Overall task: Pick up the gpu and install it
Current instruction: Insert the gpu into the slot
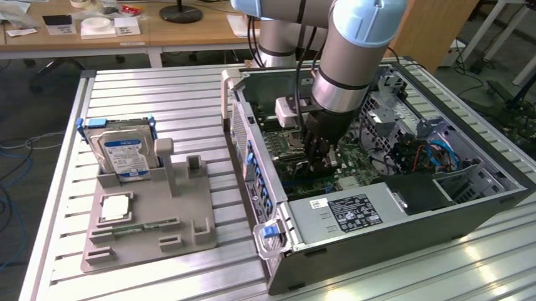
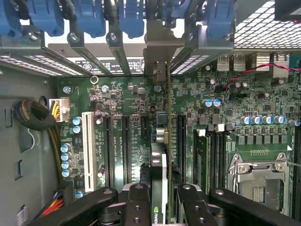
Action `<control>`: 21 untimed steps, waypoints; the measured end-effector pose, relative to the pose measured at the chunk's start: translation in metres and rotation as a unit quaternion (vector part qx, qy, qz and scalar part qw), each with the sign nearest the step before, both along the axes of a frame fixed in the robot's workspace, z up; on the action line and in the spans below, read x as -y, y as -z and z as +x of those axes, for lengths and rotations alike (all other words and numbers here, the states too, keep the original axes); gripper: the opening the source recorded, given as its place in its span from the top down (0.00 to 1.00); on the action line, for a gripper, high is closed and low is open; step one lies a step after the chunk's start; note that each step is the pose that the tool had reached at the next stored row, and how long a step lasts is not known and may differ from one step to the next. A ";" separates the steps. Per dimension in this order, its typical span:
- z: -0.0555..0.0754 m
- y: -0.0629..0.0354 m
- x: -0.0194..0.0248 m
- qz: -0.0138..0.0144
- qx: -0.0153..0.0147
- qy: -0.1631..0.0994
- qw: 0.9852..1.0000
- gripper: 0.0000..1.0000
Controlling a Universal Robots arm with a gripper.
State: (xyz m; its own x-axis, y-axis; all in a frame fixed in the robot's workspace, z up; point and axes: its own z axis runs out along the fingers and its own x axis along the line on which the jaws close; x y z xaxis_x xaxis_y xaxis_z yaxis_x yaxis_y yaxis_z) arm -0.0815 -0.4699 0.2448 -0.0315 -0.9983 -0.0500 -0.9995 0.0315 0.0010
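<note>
My gripper point(image 2: 163, 192) is shut on the gpu point(image 2: 160, 165), which the wrist view shows edge-on between the two black fingers point(image 2: 138, 202). The thin card runs from the fingers to its silver bracket point(image 2: 159, 52) at the case's rear slot openings. It stands upright over the green motherboard point(image 2: 127, 94), in line with the long black expansion slots point(image 2: 109, 146). I cannot tell whether its edge touches a slot. In the exterior view the gripper point(image 1: 321, 160) reaches down into the open computer case point(image 1: 469, 207).
Blue slot latches point(image 2: 89, 19) line the case's rear wall. A CPU socket point(image 2: 261, 181) and cables point(image 2: 33, 115) flank the card. Outside the case a grey fixture point(image 1: 150, 238) holds a hard drive point(image 1: 124, 153) in a blue frame and a memory stick point(image 1: 138, 229).
</note>
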 end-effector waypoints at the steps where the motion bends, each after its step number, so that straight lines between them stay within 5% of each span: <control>1: 0.000 0.0000 0.0000 0.001 0.000 0.000 1.000 0.73; 21: 0.000 0.0027 -0.0001 0.004 0.002 0.000 1.000 0.73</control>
